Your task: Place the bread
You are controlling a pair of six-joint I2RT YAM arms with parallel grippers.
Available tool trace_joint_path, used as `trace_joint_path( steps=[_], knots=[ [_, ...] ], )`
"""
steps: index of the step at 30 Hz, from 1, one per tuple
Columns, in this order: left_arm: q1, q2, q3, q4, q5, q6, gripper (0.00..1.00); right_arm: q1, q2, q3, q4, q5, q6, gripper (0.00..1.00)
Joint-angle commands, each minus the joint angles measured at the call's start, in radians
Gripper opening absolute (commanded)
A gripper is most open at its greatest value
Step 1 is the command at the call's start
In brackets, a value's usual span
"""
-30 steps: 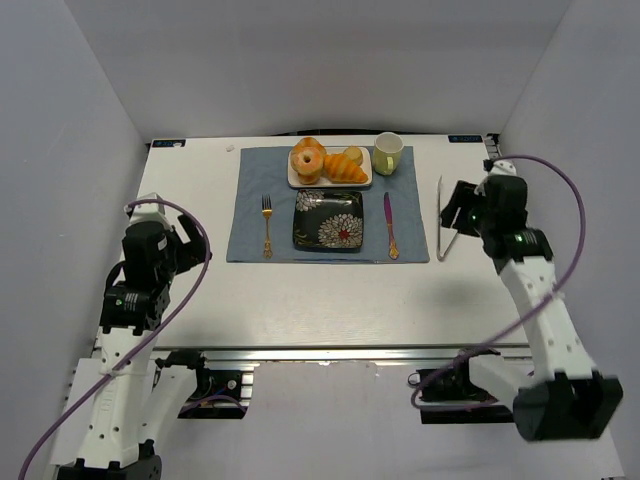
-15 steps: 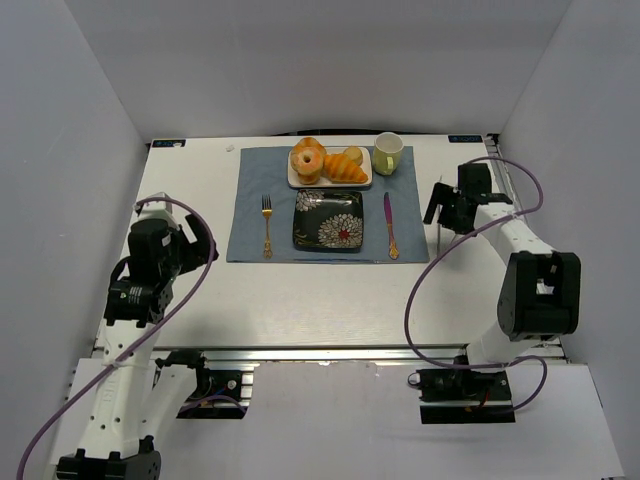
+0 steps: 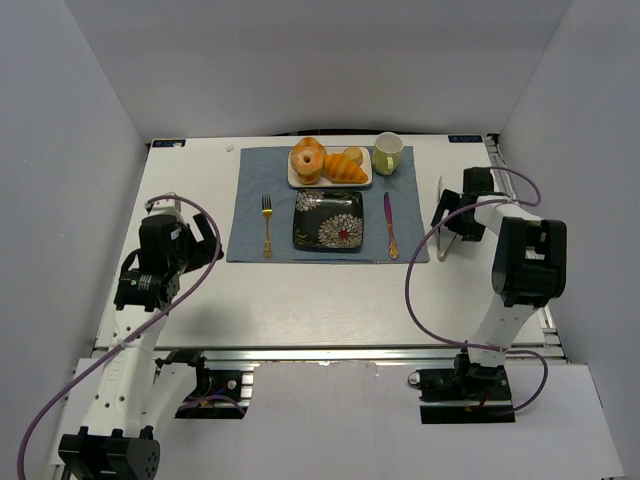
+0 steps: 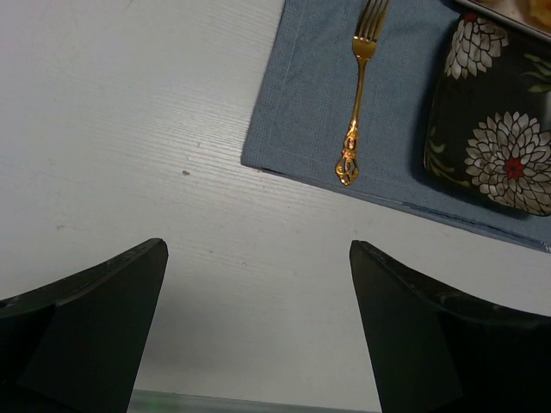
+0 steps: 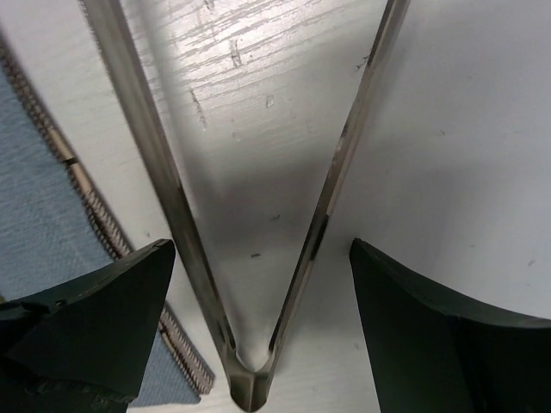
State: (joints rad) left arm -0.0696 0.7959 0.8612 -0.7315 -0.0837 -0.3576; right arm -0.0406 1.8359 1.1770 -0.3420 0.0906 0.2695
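Observation:
The bread (image 3: 307,160), a golden ring-shaped bun, lies on a white plate (image 3: 362,181) at the back of the blue placemat (image 3: 250,200), beside a long orange croissant (image 3: 345,166). In front of it stands an empty black floral plate (image 3: 328,220). My right gripper (image 3: 452,214) is open and hangs low over V-shaped metal tongs (image 3: 444,235) right of the mat. In the right wrist view its jaws (image 5: 258,258) straddle the hinge end of the tongs (image 5: 163,172) without touching them. My left gripper (image 3: 197,240) is open and empty over bare table (image 4: 256,249), left of the mat.
A gold fork (image 3: 267,225) (image 4: 357,103) lies left of the floral plate (image 4: 491,129), and a purple-handled knife (image 3: 390,225) lies right of it. A pale green mug (image 3: 388,152) stands at the mat's back right corner. White walls enclose the table.
My right arm has folded in and brought its gripper down over the tongs, and the gripper has gone from half open to wide open. My left arm has shifted a little toward the mat.

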Motion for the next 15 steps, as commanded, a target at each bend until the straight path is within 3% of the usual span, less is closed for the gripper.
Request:
trace_joint_path(
  steps=[1, 11, 15],
  knots=[
    [-0.004, -0.009, 0.015, 0.037, 0.019, -0.017, 0.98, 0.001, 0.040, 0.055, 0.040, -0.011, -0.001, 0.89],
    [-0.004, -0.012, 0.024, 0.023, -0.002, -0.027, 0.98, 0.001, 0.121, 0.085, 0.054, -0.011, 0.033, 0.87],
    [-0.004, -0.017, 0.021, 0.020, -0.007, -0.026, 0.98, 0.001, 0.154, 0.096, 0.035, -0.017, 0.004, 0.68]
  ],
)
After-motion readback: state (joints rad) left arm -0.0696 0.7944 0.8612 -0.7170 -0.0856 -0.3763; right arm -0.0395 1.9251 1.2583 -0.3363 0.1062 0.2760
